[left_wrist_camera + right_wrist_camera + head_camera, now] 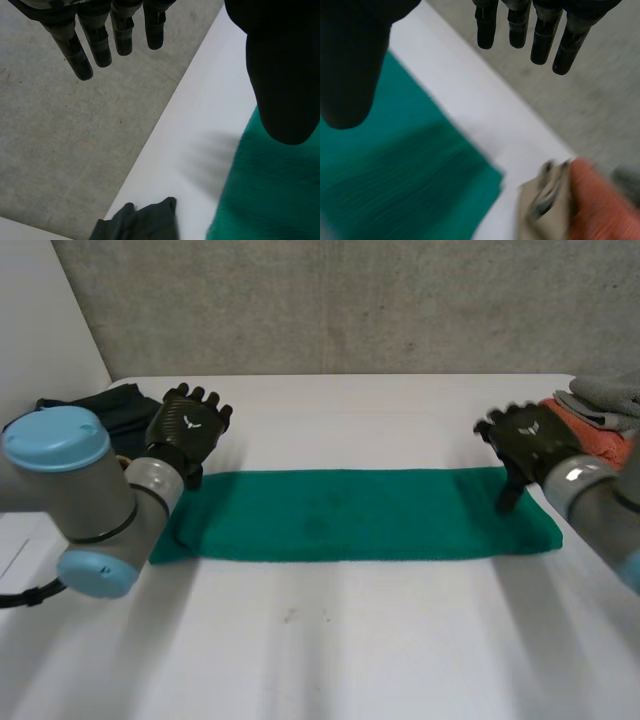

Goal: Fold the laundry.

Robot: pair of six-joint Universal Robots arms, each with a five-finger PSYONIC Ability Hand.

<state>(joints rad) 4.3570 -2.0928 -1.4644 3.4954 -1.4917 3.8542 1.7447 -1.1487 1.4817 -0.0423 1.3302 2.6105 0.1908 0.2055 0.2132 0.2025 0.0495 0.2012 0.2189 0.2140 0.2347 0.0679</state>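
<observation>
Open hands flank a green towel lying as a long strip across the middle of the white table.
The left hand is at the strip's 9 o'clock end and the right hand at its 3 o'clock end, fingers straight, holding nothing. Soft, light and limp, the towel would likely sag unless pinched at its end corners. A dark cloth lies at 10 o'clock, a folded stack at 2.
</observation>
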